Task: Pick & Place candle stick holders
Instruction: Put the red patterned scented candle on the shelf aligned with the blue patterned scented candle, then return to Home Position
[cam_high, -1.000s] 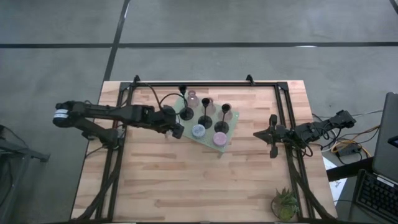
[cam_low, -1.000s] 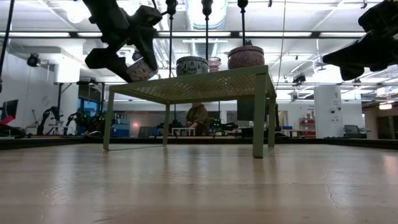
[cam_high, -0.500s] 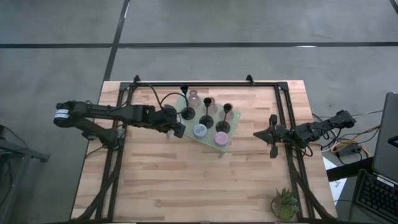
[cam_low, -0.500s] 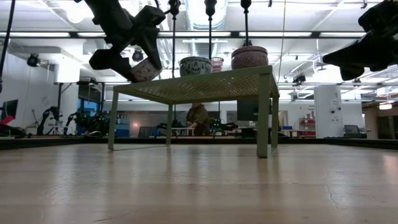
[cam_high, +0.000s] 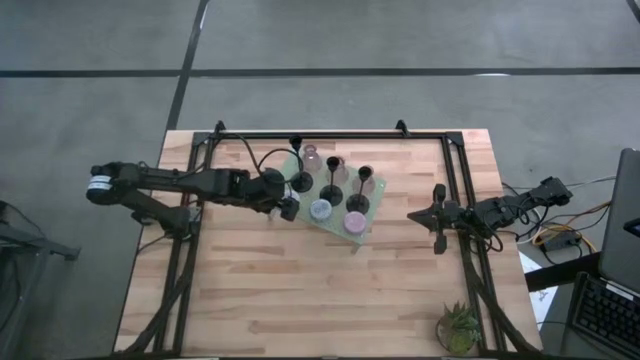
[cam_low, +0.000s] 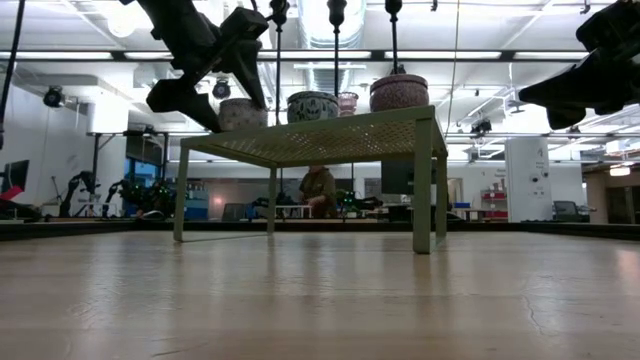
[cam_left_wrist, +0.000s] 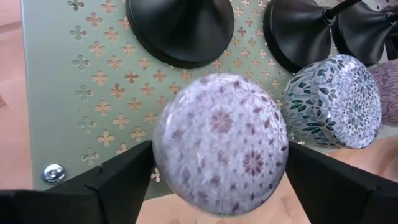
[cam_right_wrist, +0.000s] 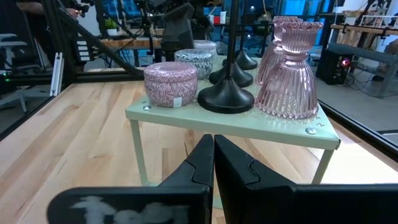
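The squat round lavender candle holder with a flower pattern sits between the two dark fingers of the left gripper, which are opening, at the near-left corner of the pale green perforated metal stand; whether it rests on the stand cannot be told. Just beside it stands a squat blue-green patterned holder, with black round-based slim-stemmed holders behind. The right gripper waits well apart near the table's right edge, fingers pressed together. No writing is legible.

Two dark, jointed arms — the left arm wears a pale band, black cables trailing.
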